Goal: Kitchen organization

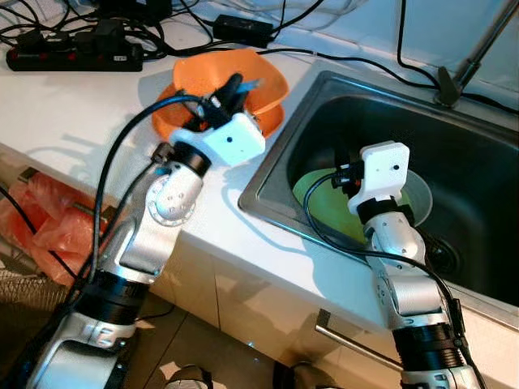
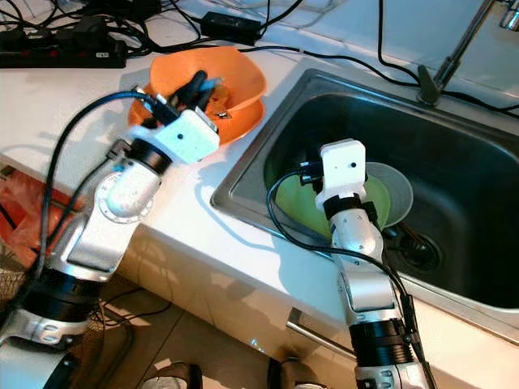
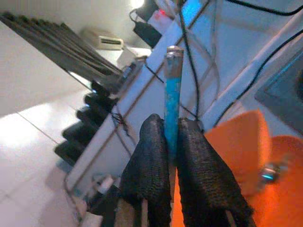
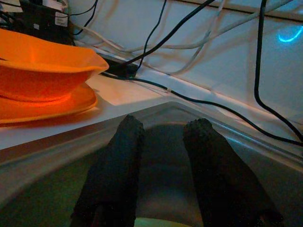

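In the upper middle of the left eye view, the left gripper (image 1: 237,87) hangs over an orange bowl (image 1: 268,77) that sits on an orange plate (image 1: 166,121) on the white counter (image 1: 73,105), just beside the sink (image 1: 324,105). Its two black fingers (image 3: 147,175) are pinched tight on a thin blue-handled utensil (image 3: 172,99); which kind cannot be told, since the working end is hidden. The handle's long axis runs straight out along the fingers, pointing toward the back of the counter and its tangle of cables (image 1: 203,16), so the utensil sits right above the bowl and any lowering would likely bring it inside the rim. Right of centre in the frame, the right gripper (image 4: 163,137) reaches down into the sink with its fingers parted and empty, hovering above a green plate (image 2: 296,203) and a grey plate (image 2: 397,190) lying on the basin floor. The right arm is the nearer one to those plates.
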Available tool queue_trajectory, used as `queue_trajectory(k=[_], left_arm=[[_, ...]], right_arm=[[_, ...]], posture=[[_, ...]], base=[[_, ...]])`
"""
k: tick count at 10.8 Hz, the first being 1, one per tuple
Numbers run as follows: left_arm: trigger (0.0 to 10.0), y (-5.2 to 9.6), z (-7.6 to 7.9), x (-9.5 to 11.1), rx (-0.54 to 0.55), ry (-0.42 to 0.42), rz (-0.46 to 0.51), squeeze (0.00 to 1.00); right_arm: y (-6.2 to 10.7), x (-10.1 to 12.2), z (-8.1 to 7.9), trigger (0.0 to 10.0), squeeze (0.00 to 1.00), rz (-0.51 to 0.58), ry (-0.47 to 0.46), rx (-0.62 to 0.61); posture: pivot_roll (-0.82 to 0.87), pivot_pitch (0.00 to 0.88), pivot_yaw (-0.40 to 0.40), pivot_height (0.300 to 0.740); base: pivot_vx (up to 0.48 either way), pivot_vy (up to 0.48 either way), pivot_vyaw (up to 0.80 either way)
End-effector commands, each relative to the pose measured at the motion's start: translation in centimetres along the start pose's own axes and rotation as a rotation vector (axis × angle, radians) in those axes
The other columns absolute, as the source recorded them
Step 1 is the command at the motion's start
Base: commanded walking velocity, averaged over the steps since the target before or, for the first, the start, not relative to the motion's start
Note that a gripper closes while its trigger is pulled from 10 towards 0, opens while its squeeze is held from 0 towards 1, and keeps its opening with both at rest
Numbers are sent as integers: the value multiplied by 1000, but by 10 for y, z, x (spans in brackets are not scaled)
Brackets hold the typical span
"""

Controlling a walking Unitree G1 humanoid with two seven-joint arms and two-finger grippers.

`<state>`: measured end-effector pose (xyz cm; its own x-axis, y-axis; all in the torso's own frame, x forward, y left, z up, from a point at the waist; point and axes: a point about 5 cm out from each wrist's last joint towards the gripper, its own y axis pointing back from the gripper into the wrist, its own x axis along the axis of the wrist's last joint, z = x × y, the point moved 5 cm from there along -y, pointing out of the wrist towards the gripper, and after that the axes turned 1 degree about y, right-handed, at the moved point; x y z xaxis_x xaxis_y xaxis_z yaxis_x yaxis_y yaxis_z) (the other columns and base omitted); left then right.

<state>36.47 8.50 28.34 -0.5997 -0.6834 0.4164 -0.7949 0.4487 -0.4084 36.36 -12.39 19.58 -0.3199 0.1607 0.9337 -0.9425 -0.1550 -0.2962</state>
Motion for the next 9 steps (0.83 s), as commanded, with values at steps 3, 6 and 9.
queue_trajectory(k=[3,6,9], left_arm=[[10000,-11,-47,38,157,-23,119,0],[10000,-10,-76,79,314,413,327,0],[10000,-14,-59,91,204,858,382,0]], right_arm=[[-1,1,1,10000,0,10,-18,-8],[-2,2,1,10000,0,17,-19,-8],[-2,4,5,10000,0,29,-12,-19]], posture=[[82,142,-50,740],[85,138,-51,740],[72,134,-51,740]], base=[[0,0,0],[0,0,0],[0,0,0]])
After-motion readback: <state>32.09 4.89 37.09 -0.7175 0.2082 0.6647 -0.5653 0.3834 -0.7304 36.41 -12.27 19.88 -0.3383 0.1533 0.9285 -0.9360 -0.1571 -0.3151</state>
